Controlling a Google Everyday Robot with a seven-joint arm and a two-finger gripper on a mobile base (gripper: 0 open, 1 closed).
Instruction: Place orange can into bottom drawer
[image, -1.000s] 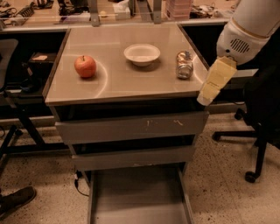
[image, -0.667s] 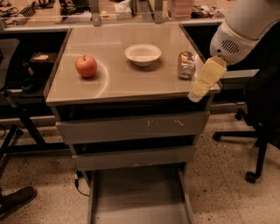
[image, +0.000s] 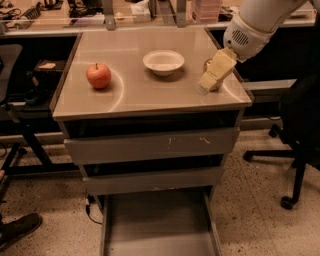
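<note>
The orange can (image: 207, 64) stands on the cabinet top near its right edge. Only a sliver of it shows, because my gripper (image: 213, 76) has come across above it from the right and covers most of it. The gripper's cream-coloured end hangs from a white arm that enters at the upper right. The bottom drawer (image: 160, 227) is pulled out near the floor, a shallow grey tray with nothing in it. The two upper drawers are closed.
A red apple (image: 98, 75) lies on the left of the cabinet top (image: 135, 95) and a white bowl (image: 163, 62) stands at the middle back. A black office chair (image: 300, 130) is to the right. A shoe (image: 20, 227) is at the lower left.
My gripper has moved left and inward from beside the cabinet's right edge to above the can, which was in plain view before and is now mostly covered.
</note>
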